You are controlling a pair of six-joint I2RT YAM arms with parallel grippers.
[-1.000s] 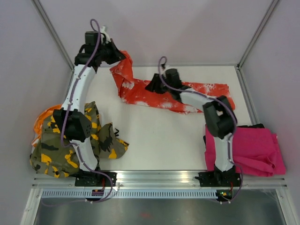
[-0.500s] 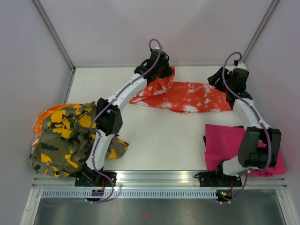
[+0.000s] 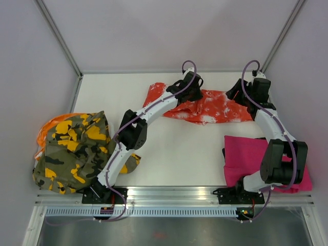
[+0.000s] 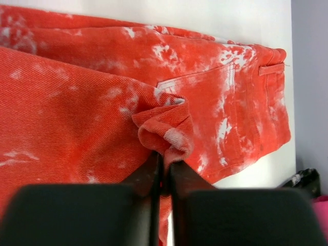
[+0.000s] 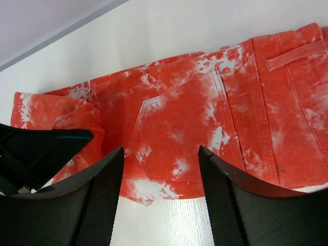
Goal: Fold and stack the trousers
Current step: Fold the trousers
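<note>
The orange-red trousers [image 3: 215,108] with white splatter print lie across the far middle of the table, folded over themselves. My left gripper [image 3: 197,93] is shut on a bunched fold of them [image 4: 164,134], seen close in the left wrist view. My right gripper [image 3: 237,95] is open above the waist end, its jaws wide apart over a back pocket [image 5: 179,128]; nothing is between them. The camouflage trousers [image 3: 77,151] lie heaped at the near left. The magenta pink trousers [image 3: 271,161] lie folded at the near right.
An orange cloth [image 3: 47,132] shows under the camouflage heap. The white table [image 3: 174,154] is fenced by grey walls and a metal frame [image 3: 66,48]. The left arm [image 3: 138,123] stretches diagonally across the table's middle.
My left gripper has carried the trouser leg further right, toward the waist end, shortening the orange-red trousers. The right gripper has moved right, to near the waist.
</note>
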